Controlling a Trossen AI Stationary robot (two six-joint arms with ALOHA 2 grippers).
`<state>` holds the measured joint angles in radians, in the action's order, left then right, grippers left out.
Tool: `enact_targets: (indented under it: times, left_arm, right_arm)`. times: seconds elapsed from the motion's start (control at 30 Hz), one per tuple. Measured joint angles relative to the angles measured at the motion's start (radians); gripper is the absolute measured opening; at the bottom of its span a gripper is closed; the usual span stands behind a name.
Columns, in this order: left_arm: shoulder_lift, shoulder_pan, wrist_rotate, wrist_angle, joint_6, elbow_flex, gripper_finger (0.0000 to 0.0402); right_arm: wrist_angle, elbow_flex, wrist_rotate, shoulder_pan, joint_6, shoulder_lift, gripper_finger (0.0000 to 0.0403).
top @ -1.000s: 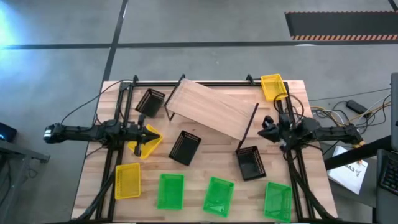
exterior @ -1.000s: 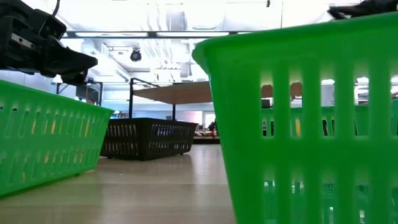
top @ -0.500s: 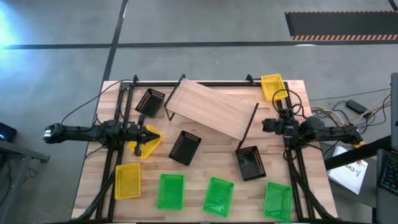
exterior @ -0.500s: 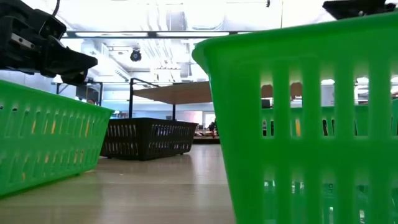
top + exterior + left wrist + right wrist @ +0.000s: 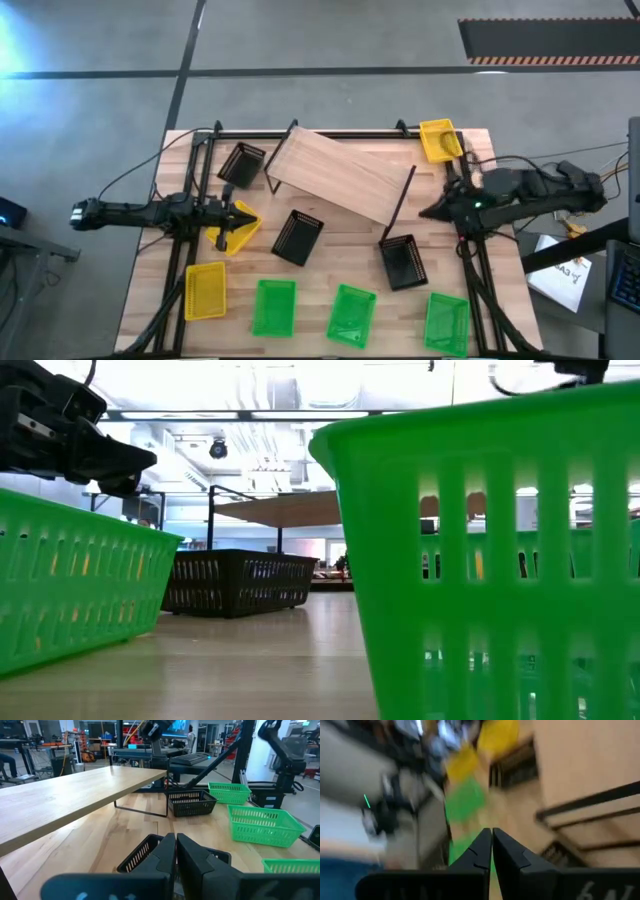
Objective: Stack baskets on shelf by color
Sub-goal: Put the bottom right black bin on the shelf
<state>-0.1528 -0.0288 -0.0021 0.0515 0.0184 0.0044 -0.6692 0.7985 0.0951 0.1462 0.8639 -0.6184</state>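
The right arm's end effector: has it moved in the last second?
Yes. In the high view the right end effector has dropped slightly toward the black basket, away from the yellow basket, while its arm swung.

The shelf (image 5: pixel 340 175) lies askew mid-table, with black baskets (image 5: pixel 298 237) in front and left of it, green baskets (image 5: pixel 351 315) along the near edge, and the right gripper (image 5: pixel 428 211) just beside its right end.
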Motion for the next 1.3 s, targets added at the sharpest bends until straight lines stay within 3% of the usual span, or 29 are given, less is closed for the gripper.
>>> enact_targets:
  times: [0.13,0.23,0.47,0.63,0.77,1.07,1.3]
  left_arm:
    - [0.0,0.0,0.0,0.0,0.0,0.0,0.0]
    - [0.0,0.0,0.0,0.0,0.0,0.0,0.0]
    - [-0.001,0.0,-0.001,0.0,0.0,0.0,0.0]
    - [-0.002,0.0,-0.004,0.0,0.0,0.0,0.0]
    - [-0.005,0.0,-0.004,0.0,0.0,0.0,0.0]
    - [-0.005,0.0,-0.003,0.0,0.0,0.0,0.0]
    - [-0.004,0.0,-0.003,0.0,0.0,0.0,0.0]
  right_arm:
    - [-0.039,0.118,0.109,0.098,-0.081,-0.227,0.001]
    - [-0.06,0.194,0.135,0.207,-0.134,-0.38,0.0021]
    - [-0.219,0.315,0.141,0.446,-0.197,-0.685,0.0097]
    - [-0.33,0.361,-0.004,0.575,-0.236,-0.819,0.016]
    - [-0.389,0.372,-0.155,0.632,-0.236,-0.887,0.0183]
    - [-0.262,0.235,-0.201,0.638,-0.258,-0.907,0.0153]
    - [-0.19,0.129,-0.228,0.637,-0.232,-0.876,0.0077]
